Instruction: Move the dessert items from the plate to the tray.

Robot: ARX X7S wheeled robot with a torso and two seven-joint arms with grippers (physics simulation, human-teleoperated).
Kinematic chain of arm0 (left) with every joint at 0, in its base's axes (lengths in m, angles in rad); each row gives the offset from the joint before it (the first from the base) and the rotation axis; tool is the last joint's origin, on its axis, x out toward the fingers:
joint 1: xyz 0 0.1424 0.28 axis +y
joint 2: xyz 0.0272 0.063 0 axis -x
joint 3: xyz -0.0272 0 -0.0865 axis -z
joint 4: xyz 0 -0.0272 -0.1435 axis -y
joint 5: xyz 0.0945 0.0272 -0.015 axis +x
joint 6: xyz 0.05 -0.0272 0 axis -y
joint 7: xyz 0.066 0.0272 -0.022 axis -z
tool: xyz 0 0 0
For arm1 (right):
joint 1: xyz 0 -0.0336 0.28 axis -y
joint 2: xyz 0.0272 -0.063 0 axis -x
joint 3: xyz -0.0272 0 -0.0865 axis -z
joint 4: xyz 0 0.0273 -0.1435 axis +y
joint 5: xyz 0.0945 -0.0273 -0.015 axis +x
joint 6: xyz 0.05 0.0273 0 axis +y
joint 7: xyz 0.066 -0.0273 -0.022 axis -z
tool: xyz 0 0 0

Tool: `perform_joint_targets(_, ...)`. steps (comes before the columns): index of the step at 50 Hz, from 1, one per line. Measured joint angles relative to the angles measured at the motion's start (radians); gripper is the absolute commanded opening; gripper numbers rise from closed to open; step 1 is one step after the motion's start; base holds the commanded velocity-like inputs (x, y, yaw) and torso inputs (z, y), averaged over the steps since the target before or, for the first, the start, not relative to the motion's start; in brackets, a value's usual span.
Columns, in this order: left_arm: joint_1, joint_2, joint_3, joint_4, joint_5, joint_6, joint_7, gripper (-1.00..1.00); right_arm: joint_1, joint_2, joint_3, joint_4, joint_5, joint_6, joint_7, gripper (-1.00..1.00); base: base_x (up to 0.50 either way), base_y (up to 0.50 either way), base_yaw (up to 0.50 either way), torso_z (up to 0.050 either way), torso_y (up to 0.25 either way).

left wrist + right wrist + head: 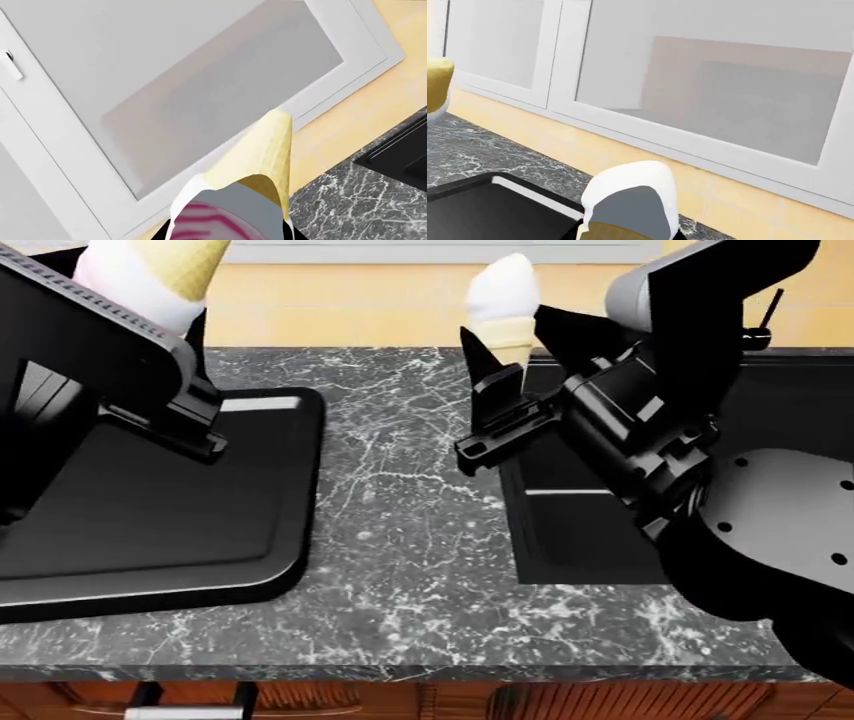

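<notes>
The tray (267, 510) lies left of the sink (587, 530).

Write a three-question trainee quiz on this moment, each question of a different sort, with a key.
1. True or false: the large flat black tray already holds a cone.
2. Which gripper holds the tan wafer cone with the plain white scoop? A) left gripper B) right gripper C) neither
3. Fill in: the tan wafer cone with the pink-and-white scoop is gripped with its pointed end tilted ____.

Key: 1 false; 2 B; 3 up.
</notes>
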Motion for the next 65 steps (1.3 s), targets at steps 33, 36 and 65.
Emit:
perform_joint_targets(33, -0.058, 0.026, 0.05, -0.035, -0.017, -0.06, 0.061, -1.0, 0.037, -0.005, -0.043, -0.062, 0.016, 0.065, -0.055, -1.0, 0.04, 0.5, 0.0, 0.0, 0.0)
perform_joint_targets(36, -0.063, 0.04, 0.066, -0.05, -0.004, -0.062, 0.082, -1.0, 0.04, -0.008, -0.045, -0.058, 0.017, 0.07, -0.057, -1.0, 0.39, 0.49, 0.0, 0.0, 0.0)
perform_joint_targets(65, -0.1, 0.131, 0.122, -0.182, -0.033, -0.08, 0.197, -1.0, 0.137, -0.041, -0.093, 0.07, 0.219, 0.239, -0.04, -1.0, 0.2, 0.1, 0.0, 0.0, 0.001)
